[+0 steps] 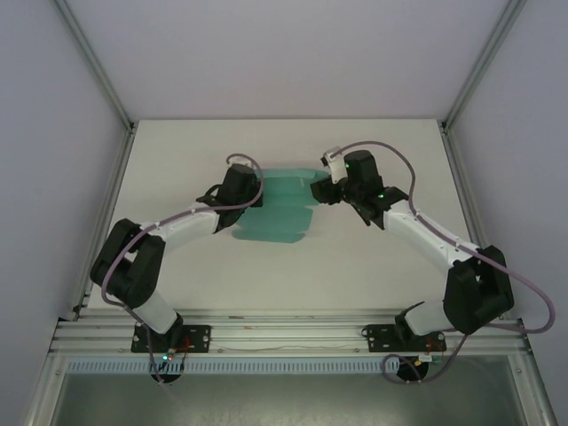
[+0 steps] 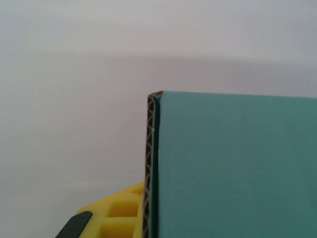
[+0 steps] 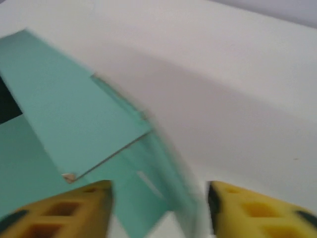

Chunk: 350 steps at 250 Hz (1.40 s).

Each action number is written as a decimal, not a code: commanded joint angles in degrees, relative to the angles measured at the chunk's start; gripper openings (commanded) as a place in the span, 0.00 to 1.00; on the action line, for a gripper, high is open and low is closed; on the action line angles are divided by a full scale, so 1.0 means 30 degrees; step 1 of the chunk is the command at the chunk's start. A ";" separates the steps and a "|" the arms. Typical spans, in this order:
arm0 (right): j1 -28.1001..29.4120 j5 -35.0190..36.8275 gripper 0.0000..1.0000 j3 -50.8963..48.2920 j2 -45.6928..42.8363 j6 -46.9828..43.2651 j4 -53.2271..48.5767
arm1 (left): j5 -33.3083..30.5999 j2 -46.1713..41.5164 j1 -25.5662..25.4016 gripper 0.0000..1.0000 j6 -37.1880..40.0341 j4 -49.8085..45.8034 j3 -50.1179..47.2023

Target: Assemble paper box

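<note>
Top external shows the paper box [image 1: 280,211], partly folded teal card, held up above mid-table [image 1: 373,266] between the grippers. The left gripper [image 1: 257,195] meets its left edge; I cannot tell whether it clamps. The right gripper [image 1: 319,191] at its far-right corner has fingers [image 3: 74,210] apart, a blurred flap between them.

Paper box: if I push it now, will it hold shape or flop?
Probably fairly stiff: the paper box shows a corrugated edge. Likely light. Its flap would probably fold under a push.
</note>
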 commanded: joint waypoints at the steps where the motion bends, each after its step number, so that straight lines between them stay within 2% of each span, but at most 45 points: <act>1: -0.0094 0.2217 0.84 -0.0588 -0.1646 0.0828 0.1020 | 0.0896 -0.1212 0.0215 0.00 0.0522 0.1468 -0.0899; 13: -0.0135 0.2308 1.00 -0.0990 -0.2265 0.0865 0.1089 | 0.0745 -0.1440 0.0171 0.00 0.0466 0.1514 -0.1201; 58: -0.0189 0.1579 1.00 -0.1824 -0.3742 0.1754 0.2613 | 0.0746 -0.1491 0.0171 0.00 0.0486 0.1291 -0.1598; 111: -0.0209 0.0035 1.00 0.0810 -0.1177 0.1246 0.0458 | 0.0852 -0.1547 -0.0141 0.00 0.0468 0.1421 -0.1580; 141: -0.0045 -0.1169 1.00 0.0612 -0.0237 0.0305 0.0467 | 0.0341 -0.1482 -0.0184 0.00 -0.0113 0.0777 -0.1069; 200: 0.0274 0.0509 1.00 0.0242 0.1589 0.0261 0.1568 | 0.1625 -0.1496 -0.0204 0.00 -0.0703 0.1263 -0.0914; 236: 0.0708 0.0589 1.00 -0.0189 0.2614 0.1383 0.4692 | 0.2169 -0.1269 -0.0279 0.00 -0.1018 0.1498 -0.0709; 261: 0.1306 0.2187 1.00 -0.0717 0.3207 0.3021 0.8095 | 0.1220 -0.1029 -0.0634 0.00 -0.0929 0.1248 -0.0398; 293: 0.2733 0.6463 1.00 -0.0776 0.3840 0.4176 1.0395 | -0.0164 -0.0594 -0.1201 0.00 -0.1037 0.0711 0.0096; 324: 0.3063 0.9315 1.00 -0.1071 0.3347 0.5551 0.9500 | -0.0585 -0.0406 -0.1265 0.00 -0.1373 0.0608 0.0367; 350: 0.3057 1.0540 1.00 -0.1896 0.1556 0.5384 0.7185 | -0.1180 -0.0438 -0.1265 0.00 -0.1489 0.0288 0.0514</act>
